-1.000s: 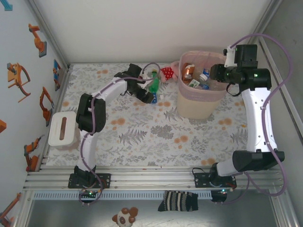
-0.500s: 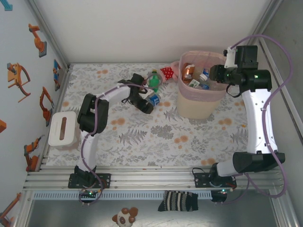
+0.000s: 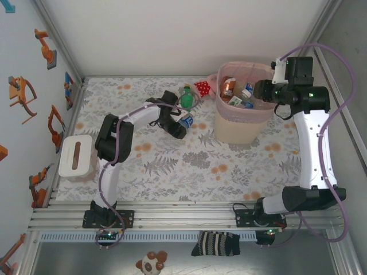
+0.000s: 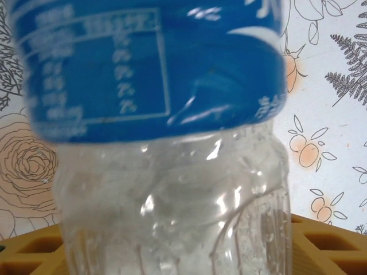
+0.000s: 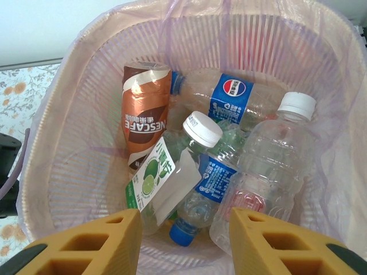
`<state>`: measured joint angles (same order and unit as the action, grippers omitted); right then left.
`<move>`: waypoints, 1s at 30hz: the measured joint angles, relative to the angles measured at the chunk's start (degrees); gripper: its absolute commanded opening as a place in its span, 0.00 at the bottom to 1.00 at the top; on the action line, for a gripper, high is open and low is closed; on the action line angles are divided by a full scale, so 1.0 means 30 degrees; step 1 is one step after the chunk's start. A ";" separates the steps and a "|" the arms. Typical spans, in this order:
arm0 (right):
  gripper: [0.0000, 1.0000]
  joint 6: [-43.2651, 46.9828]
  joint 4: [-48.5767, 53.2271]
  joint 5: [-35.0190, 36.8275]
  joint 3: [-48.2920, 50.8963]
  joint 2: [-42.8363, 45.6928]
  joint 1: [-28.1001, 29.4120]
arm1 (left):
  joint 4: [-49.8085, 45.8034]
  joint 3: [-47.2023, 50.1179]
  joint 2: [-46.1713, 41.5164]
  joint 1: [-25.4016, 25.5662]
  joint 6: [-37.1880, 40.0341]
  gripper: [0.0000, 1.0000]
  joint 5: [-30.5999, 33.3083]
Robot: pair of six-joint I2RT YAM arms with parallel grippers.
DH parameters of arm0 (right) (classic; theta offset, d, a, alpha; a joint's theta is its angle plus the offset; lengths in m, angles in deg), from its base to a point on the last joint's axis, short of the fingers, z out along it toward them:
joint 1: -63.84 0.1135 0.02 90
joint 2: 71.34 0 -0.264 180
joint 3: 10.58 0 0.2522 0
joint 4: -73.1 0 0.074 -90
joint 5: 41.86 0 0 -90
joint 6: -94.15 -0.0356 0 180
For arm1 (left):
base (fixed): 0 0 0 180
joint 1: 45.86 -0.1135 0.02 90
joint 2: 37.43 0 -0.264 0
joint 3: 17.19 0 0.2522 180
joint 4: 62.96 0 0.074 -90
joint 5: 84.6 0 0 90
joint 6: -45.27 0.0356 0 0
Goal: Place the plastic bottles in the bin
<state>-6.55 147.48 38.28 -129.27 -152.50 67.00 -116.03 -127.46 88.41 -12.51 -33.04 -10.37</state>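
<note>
**Left gripper (image 4: 175, 252) at a blue-label bottle (image 4: 155, 69)**

The left gripper has one yellow finger (image 4: 28, 252) on each side of a clear bottle. The fingers are right at the bottle's sides, but I cannot tell if they squeeze it. The bottle has a big blue label with white writing and a little box of lines. The words are too blurry to read. From above, this bottle lies on the flowery table (image 3: 189, 160), to the left of the bin (image 3: 243, 129).

A green bottle (image 3: 186, 97) lies near it, farther back, next to a small red thing with white dots (image 3: 202, 87).

The right gripper (image 5: 184, 223) hangs over the pink bin. Its fingers are spread apart with nothing between them. Bottles lie in the bin below it:
- A brown one (image 5: 146, 109) says NESCAFE.
- A clear one (image 5: 235, 100) has the round Pepsi sign on a blue label.
- One (image 5: 150, 177) has a green and white label with a lime picture.
- One (image 5: 209, 183) has a blue label and a blue cap.
- A clear bottle (image 5: 275, 166) has a white cap.
</note>
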 measured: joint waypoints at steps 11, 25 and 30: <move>0.44 -0.0022 -0.0007 -0.0321 0.0000 0.0109 0.0000 | 0.0000 0.0255 -0.0437 0.0000 -0.0168 0.56 0.0051; 0.44 -0.1464 -0.3257 -0.3650 0.2062 0.2076 0.0000 | 0.2404 0.4124 -0.6572 0.0000 -0.1392 0.55 -0.1341; 0.44 -0.2980 -0.5814 -0.5821 0.3045 0.2834 0.0131 | 0.4146 0.5501 -0.9129 0.0000 -0.2047 0.54 -0.3257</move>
<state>-15.49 130.04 20.81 -120.13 -144.00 67.39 -103.59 -110.96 61.02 -12.51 -39.18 -20.14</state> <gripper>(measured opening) 0.438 0.565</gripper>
